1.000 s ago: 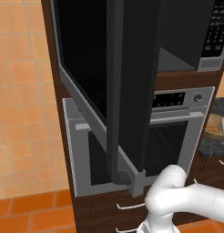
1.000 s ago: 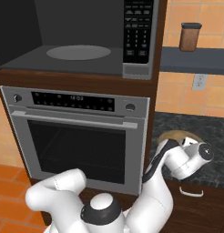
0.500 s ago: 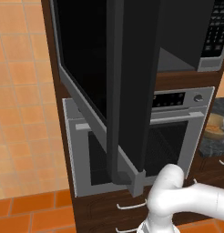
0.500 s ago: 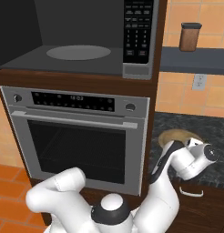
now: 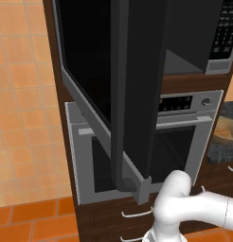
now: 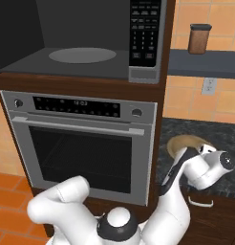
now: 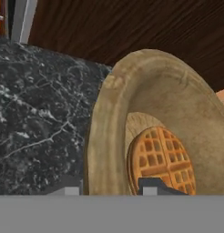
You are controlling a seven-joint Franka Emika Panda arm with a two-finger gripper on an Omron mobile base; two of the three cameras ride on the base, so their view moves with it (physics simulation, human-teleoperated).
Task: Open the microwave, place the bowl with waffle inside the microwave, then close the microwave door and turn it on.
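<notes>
The tan speckled bowl (image 7: 145, 104) sits on the dark marble counter (image 7: 41, 118), with the round grid-patterned waffle (image 7: 161, 159) lying inside it. My gripper (image 7: 109, 187) straddles the bowl's near rim, one fingertip (image 7: 66, 186) outside and the other over the waffle side, open around the rim. From the right base camera, my hand (image 6: 210, 167) hangs over the bowl (image 6: 188, 142). The microwave (image 6: 81, 55) stands open with a bare turntable. Its black glass door (image 5: 137, 94) is swung wide to the left. The bowl (image 5: 227, 134) peeks in at the right edge of the left base view.
A steel oven (image 6: 86, 143) with a bar handle sits right under the microwave. The keypad (image 6: 147, 33) is on the microwave's right side. A brown jar (image 6: 199, 38) stands on the shelf above the counter (image 6: 186, 129). Drawer handles (image 6: 201, 203) lie below the counter edge.
The fingers are open around the bowl's rim. My hand has shifted slightly to the right over the bowl. The microwave door has not moved.
</notes>
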